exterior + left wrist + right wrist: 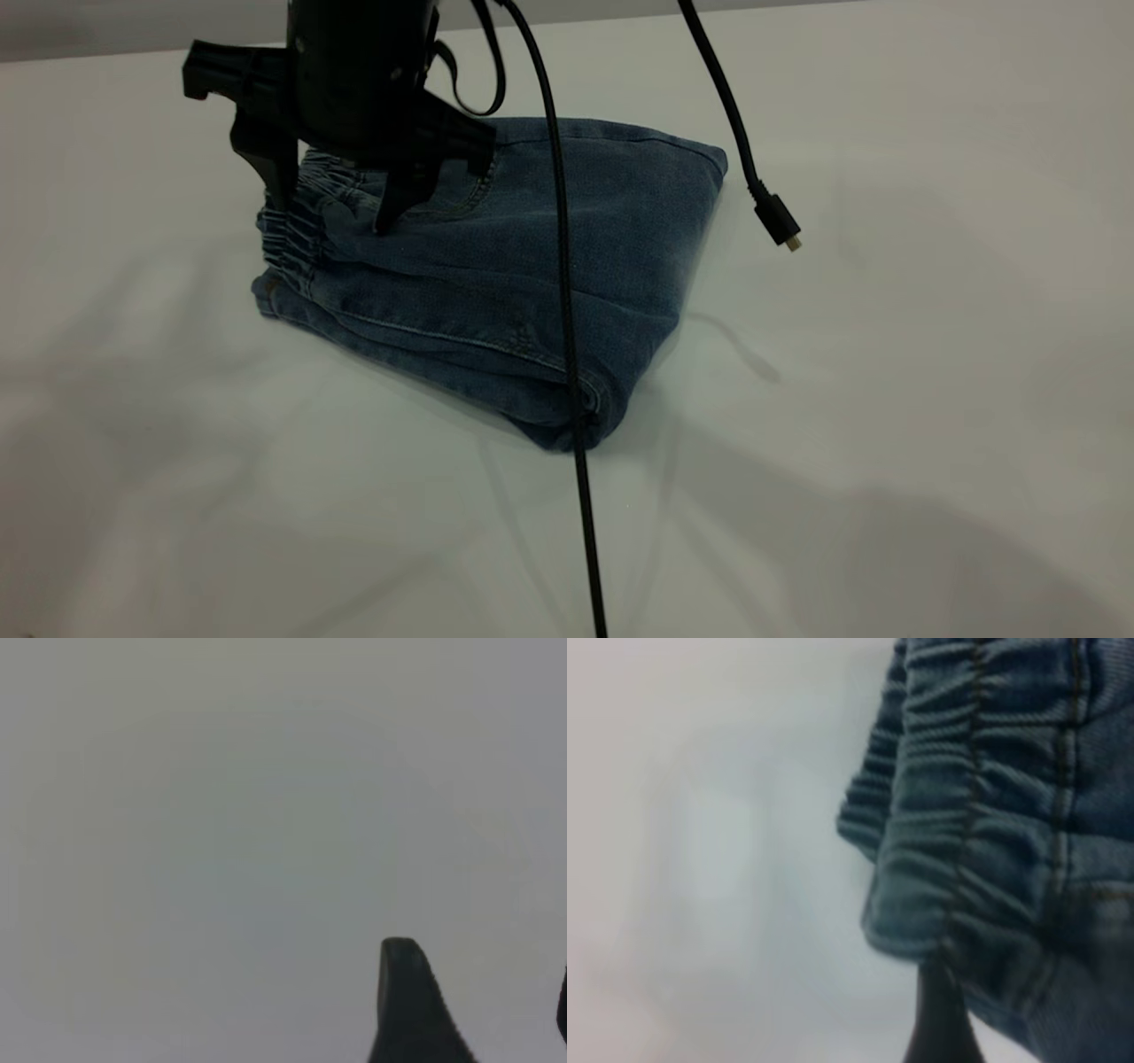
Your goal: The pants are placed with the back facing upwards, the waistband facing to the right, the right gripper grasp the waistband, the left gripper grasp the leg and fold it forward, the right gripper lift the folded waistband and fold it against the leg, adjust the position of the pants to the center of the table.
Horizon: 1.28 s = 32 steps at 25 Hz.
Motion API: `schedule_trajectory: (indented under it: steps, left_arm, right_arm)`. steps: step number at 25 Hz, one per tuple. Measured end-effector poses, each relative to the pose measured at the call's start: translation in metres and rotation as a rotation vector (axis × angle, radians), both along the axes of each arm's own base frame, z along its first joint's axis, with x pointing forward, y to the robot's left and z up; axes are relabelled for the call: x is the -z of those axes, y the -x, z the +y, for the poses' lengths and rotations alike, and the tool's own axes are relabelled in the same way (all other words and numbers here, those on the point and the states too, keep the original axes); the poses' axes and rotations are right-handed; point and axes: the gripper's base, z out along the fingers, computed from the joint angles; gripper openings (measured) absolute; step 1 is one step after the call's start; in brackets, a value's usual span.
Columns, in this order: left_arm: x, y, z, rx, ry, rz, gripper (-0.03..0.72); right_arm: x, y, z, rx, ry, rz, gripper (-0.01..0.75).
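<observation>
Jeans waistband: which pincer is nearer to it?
Right. The right pincer stands open over the waistband of the jeans; the left pincer sees only a blank grey surface.

Folded pants (505, 275) lie on the white table (886, 443).

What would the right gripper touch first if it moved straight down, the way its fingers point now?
Most likely the elastic waistband of the folded pants; the right gripper is open, fingers astride it.
</observation>
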Motion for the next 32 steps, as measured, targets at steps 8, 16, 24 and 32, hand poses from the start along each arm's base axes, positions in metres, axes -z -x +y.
schedule_trajectory:
  steps: [8, 16, 24, 32]
  left_arm:
    - [-0.001, 0.002, 0.001, -0.003, 0.002, -0.004, 0.372]
    - [-0.001, 0.002, 0.001, -0.001, 0.003, -0.004, 0.372]
    - [-0.001, 0.002, 0.001, -0.001, 0.003, -0.004, 0.372]
    - [-0.001, 0.002, 0.001, -0.001, 0.005, -0.004, 0.372]
  right_arm:
    - [0.03, -0.008, -0.014, 0.108, 0.055, 0.071, 0.414]
    - [0.045, -0.006, -0.018, 0.114, 0.112, 0.097, 0.414]
    - [0.047, 0.0, -0.02, -0.026, 0.187, 0.113, 0.414]
    - [0.049, 0.008, -0.025, -0.304, 0.297, 0.128, 0.414]
